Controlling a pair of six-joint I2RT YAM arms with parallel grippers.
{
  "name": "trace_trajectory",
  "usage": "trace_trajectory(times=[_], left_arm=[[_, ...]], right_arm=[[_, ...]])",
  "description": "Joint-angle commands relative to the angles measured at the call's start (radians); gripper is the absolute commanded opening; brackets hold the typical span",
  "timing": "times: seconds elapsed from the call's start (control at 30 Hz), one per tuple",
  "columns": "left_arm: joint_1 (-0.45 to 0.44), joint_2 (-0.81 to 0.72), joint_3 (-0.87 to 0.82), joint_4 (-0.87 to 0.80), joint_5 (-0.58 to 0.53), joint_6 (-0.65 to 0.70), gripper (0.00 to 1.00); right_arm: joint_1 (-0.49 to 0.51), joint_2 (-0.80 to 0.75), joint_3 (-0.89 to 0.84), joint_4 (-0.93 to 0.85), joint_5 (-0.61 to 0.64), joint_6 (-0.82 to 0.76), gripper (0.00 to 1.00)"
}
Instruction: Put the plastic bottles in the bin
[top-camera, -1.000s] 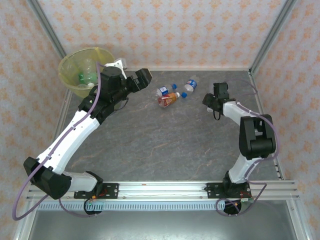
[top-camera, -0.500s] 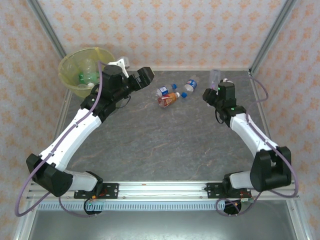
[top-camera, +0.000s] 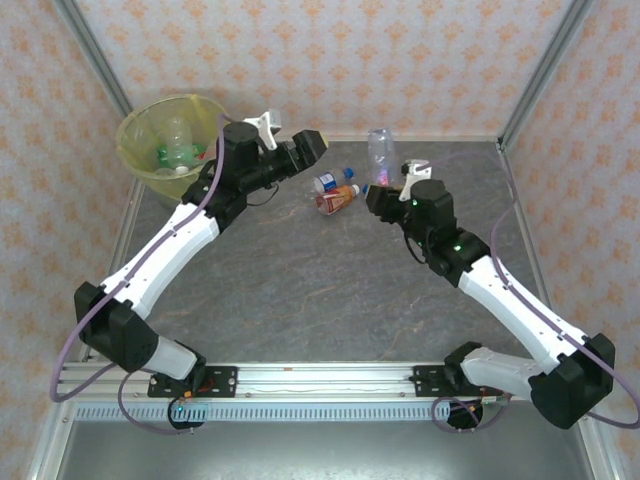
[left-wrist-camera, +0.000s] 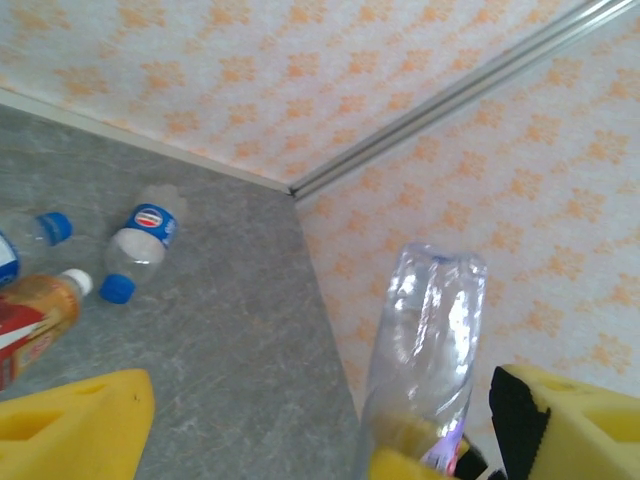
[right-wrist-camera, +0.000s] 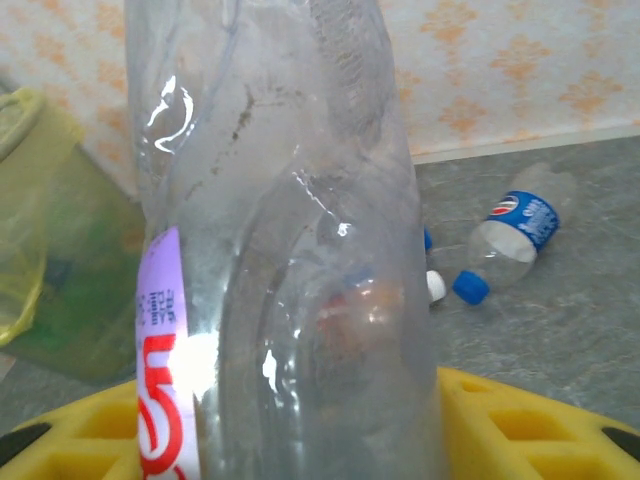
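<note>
Clear bottle (top-camera: 378, 148) clamped upright in right gripper (top-camera: 382, 190), far centre. Left gripper (top-camera: 312, 144), jaws spread wide and empty, just left of loose bottles (top-camera: 336, 197). Bin (top-camera: 135, 160) far left, several bottles inside.

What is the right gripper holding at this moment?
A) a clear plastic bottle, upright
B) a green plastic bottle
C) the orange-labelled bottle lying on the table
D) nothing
A: the right gripper is shut on the clear plastic bottle, held upright above the grey table. The right wrist view shows its yellow fingers on either side of it.
</note>
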Motion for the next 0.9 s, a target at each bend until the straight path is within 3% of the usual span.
trace_trajectory(times=[0.0,0.33,0.87], left_arm=[[-0.034,0.032,0.072,0.055,0.089,0.012,0.87],[-0.094,0.121,0.145,0.058,0.169,0.034,0.87],[-0.111,0.148,0.158,0.065,0.239,0.040,0.72]], right_arm=[[0.074,-0.001,0.058,-0.012,0.103,-0.061,0.48],[0.216,0.019,0.091,-0.014,0.178,-0.113,0.48],[0.229,0.036,0.086,0.012,0.202,-0.124,0.48]])
